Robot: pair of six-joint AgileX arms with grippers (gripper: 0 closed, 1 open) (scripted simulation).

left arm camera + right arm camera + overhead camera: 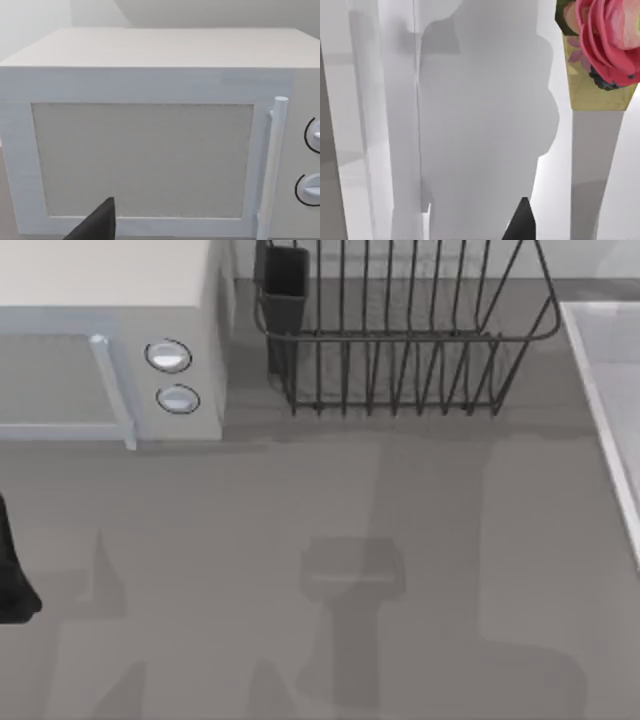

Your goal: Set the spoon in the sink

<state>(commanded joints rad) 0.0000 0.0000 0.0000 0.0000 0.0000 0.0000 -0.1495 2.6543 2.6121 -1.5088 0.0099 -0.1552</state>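
The grey table (300,540) carries a white microwave (110,340) at its far left and a dark wire dish rack (400,330) just beside it; the pale sink (610,390) sits along the right edge.

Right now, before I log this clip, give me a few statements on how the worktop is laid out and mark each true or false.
1. The microwave stands at the top view's left. True.
2. The microwave door hangs open. False: in the left wrist view the door sits shut, its handle upright.
3. The dish rack stands on the microwave. False: it stands on the table, to the microwave's right.
4. The sink lies at the table's right edge. True.
5. The rack is a solid white box. False: it is dark wire.
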